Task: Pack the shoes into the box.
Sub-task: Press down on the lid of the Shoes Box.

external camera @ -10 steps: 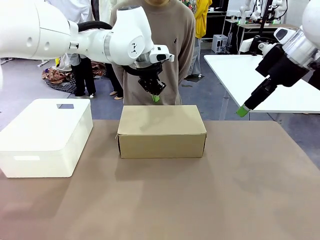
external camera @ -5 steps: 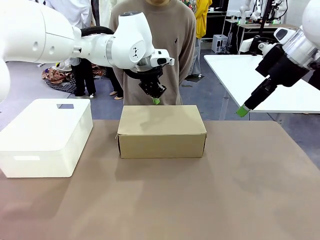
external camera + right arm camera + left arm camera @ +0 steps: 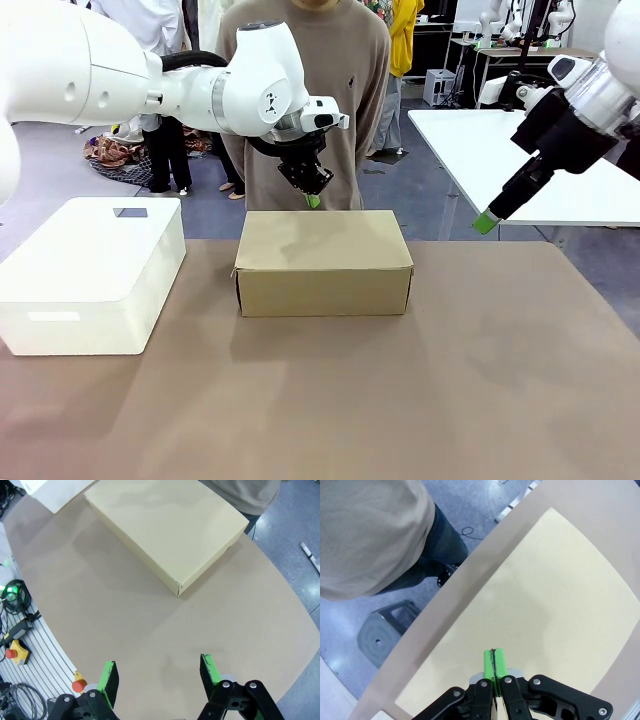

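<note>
The box (image 3: 323,261) sat shut in the middle of the table (image 3: 400,400), long axis running left to right. The right gripper (image 3: 157,675) hung high off to the right, fingers spread, well apart from it. Just past the box's far edge hovered the left gripper (image 3: 311,197), pads pressed together on nothing, plainly the nearer arm; the lid lay directly below and slightly nearward.

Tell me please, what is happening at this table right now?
Nothing is being held at the moment. The tan box sits closed in the middle of the table. The left gripper, fingers shut, hovers over the box's far edge, just in front of a person standing there. The right gripper is open and raised off to the side. A white box rests beside the tan one.
</note>
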Controlling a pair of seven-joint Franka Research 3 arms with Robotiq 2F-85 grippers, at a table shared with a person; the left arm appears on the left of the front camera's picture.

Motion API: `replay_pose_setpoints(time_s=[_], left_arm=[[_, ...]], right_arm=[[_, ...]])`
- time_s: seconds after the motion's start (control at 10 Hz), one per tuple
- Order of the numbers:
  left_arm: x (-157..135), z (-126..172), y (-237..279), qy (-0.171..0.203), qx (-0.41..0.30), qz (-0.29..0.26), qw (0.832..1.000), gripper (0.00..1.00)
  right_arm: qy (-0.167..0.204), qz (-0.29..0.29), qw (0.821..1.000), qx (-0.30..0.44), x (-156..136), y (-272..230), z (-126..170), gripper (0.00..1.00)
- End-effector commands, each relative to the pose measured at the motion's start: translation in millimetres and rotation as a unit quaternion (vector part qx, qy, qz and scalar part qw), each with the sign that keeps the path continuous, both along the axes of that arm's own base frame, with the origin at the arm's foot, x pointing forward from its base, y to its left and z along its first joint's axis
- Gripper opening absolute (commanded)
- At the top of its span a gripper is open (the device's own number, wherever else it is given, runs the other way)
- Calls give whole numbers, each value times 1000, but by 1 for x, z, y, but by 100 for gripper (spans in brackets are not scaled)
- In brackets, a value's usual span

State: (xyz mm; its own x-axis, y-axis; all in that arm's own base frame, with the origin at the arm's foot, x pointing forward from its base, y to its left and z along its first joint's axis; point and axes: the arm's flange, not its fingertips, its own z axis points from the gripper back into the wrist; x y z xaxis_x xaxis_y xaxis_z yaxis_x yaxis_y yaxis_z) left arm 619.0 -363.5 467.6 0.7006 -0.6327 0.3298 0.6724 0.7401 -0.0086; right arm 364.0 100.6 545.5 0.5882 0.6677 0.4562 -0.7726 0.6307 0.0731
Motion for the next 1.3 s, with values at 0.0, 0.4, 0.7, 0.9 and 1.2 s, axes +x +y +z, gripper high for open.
replay_pose_setpoints(time_s=[0.0, 0.4, 0.7, 0.9, 1.2], left_arm=[[-24, 6, 6, -15, 12, 8, 1000, 0], [-101, 20, 42, -20, 29, 1, 999, 31], [-143, 39, 80, -43, 14, -4, 999, 89], [-168, 55, 111, -52, 7, -27, 998, 100], [-193, 68, 144, -77, -5, -38, 996, 100]], right_arm=[[-2, -3, 1000, -5, 0, 0, 1, 86], [-2, -3, 1000, -5, 0, 0, 1, 86], [-2, -3, 1000, -5, 0, 0, 1, 86], [-2, -3, 1000, -5, 0, 0, 1, 86], [-2, -3, 1000, -5, 0, 0, 1, 86]])
